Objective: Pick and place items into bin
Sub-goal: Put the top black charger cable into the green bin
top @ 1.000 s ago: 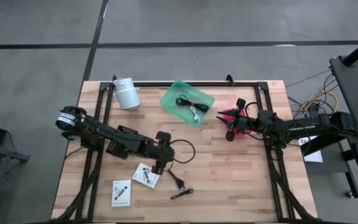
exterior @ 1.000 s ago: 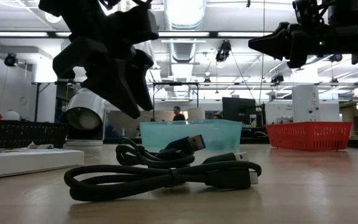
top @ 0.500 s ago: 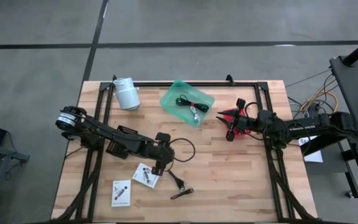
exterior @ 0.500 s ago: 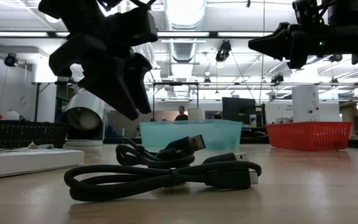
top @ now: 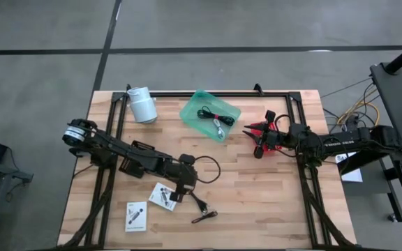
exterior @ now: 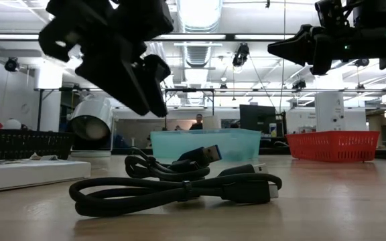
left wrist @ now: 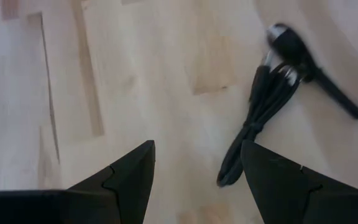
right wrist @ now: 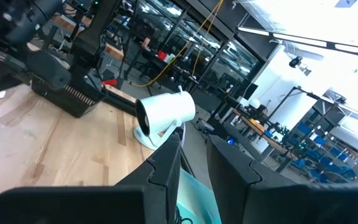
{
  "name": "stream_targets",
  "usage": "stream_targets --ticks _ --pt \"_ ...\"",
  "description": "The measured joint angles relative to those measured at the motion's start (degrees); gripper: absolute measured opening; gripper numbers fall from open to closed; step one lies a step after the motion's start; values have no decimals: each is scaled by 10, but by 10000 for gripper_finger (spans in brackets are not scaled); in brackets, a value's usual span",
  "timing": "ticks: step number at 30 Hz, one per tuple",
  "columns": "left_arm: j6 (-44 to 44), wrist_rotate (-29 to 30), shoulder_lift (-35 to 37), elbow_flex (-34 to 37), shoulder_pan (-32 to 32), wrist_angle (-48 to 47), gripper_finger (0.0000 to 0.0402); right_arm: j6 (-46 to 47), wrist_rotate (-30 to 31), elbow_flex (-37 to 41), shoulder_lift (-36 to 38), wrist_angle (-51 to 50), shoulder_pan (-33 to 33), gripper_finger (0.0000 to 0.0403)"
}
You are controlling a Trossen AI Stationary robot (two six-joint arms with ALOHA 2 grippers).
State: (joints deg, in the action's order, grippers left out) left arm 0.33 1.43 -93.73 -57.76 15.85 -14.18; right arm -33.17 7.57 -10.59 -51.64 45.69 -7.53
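My left gripper [top: 181, 192] [exterior: 154, 107] hangs open above the table's near middle, touching nothing. In the left wrist view its fingers [left wrist: 197, 174] frame bare wood, with a folded black cable [left wrist: 263, 112] just beyond them. That cable [top: 201, 204] lies flat on the table beside a second short one [top: 205, 217]. Two white packets [top: 162, 196] [top: 136, 215] lie near the near edge. The teal bin [top: 190, 111] sits at the far middle with a black cable [top: 211, 118] inside. My right gripper [top: 259, 137] [right wrist: 194, 168] waits narrowly open above the red basket.
A white cylinder [top: 142, 104] lies on its side at the far left, next to the bin. The red slotted basket [exterior: 334, 146] stands right of the bin under my right arm. Bare wood stretches across the right near part of the table.
My left gripper has shifted a little toward the near edge, toward the short black cables, and has turned slightly. The cables, the packets and my right arm have stayed where they were.
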Motion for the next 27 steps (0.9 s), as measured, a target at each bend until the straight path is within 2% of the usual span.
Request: stream_targets --ticks 15,27 --pt "0 -3 0 1 0 17 222 1 0 0 0 -1 0 68" --pt "5 -1 -45 2 0 27 222 0 0 0 0 -5 0 68"
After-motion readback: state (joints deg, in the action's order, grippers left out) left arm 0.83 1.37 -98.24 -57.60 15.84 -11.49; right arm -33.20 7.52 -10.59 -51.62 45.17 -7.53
